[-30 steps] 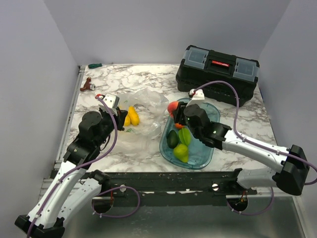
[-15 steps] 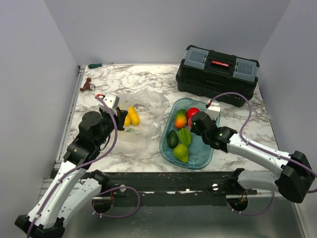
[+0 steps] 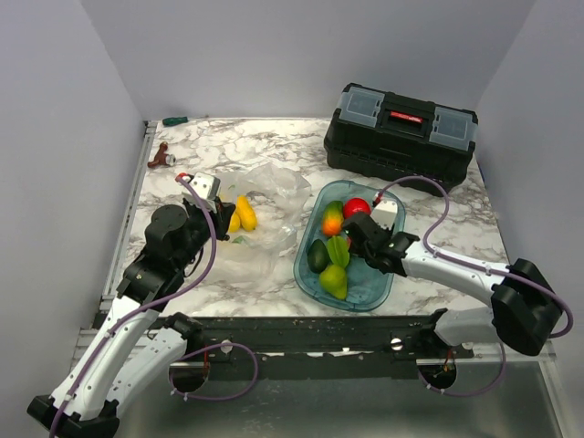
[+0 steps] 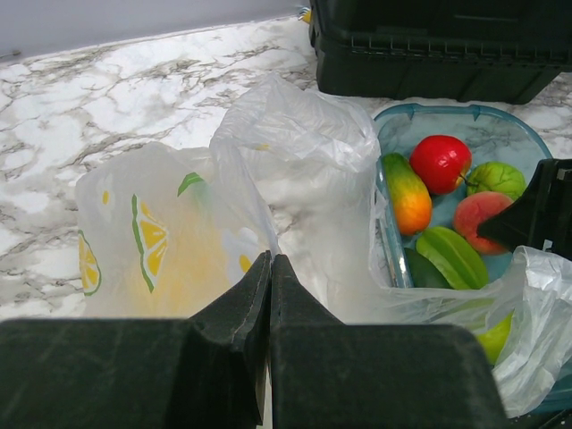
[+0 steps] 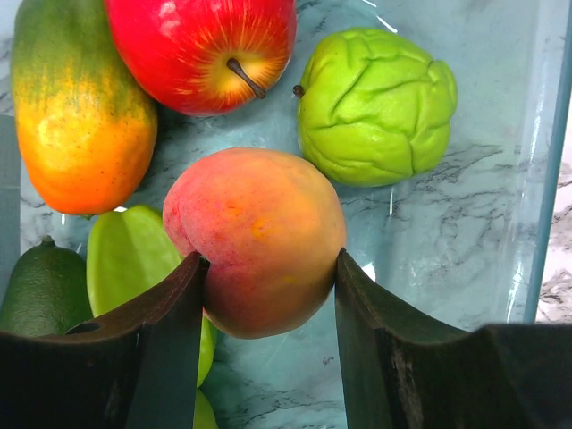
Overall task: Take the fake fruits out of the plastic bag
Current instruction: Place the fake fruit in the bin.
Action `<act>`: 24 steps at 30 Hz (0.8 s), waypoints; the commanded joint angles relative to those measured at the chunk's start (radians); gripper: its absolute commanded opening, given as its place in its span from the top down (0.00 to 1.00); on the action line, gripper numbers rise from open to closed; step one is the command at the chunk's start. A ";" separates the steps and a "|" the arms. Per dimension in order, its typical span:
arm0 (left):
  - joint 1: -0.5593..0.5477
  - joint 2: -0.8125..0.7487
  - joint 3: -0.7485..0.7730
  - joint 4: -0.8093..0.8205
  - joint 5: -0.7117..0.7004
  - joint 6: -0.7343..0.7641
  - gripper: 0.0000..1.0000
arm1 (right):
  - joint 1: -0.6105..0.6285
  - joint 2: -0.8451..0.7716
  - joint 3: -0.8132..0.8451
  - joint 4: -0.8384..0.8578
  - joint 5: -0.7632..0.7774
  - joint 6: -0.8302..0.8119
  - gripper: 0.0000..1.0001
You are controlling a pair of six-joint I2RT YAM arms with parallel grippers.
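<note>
My left gripper [image 3: 222, 219] is shut on a fold of the see-through lemon-print plastic bag [image 3: 270, 193], which shows close up in the left wrist view [image 4: 295, 170]. Yellow fruits [image 3: 244, 213] still lie inside the bag. My right gripper [image 5: 268, 268] is shut on a peach [image 5: 259, 237], held low inside the blue-tinted tray [image 3: 387, 278]. In the tray lie a red apple [image 5: 206, 45], an orange-green mango [image 5: 80, 116], a lumpy green fruit [image 5: 375, 103], a green starfruit [image 5: 130, 264] and a dark avocado [image 5: 36, 290]. A green pear [image 3: 333, 281] lies at the tray's near end.
A black toolbox [image 3: 400, 135] stands at the back right, just behind the tray. A small brown clamp [image 3: 161, 156] and a green-handled tool [image 3: 174, 120] lie at the back left. The bag's loose edge ends just left of the tray.
My right gripper has moved from the tray's far left corner down into the tray's middle, and its wrist has turned. The left gripper and the bag have not moved.
</note>
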 commanded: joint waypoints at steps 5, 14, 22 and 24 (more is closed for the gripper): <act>0.000 0.011 0.004 -0.007 0.056 -0.002 1.00 | -0.006 0.023 0.014 -0.012 -0.020 -0.002 0.47; 0.000 0.025 0.009 -0.008 0.065 0.000 1.00 | -0.006 -0.005 0.058 -0.059 -0.010 -0.060 0.26; 0.000 0.033 0.013 -0.011 0.068 0.001 1.00 | -0.006 -0.063 0.169 0.010 -0.080 -0.203 0.19; 0.000 0.032 0.011 -0.009 0.067 0.002 1.00 | -0.006 -0.052 0.205 0.084 -0.173 -0.238 0.19</act>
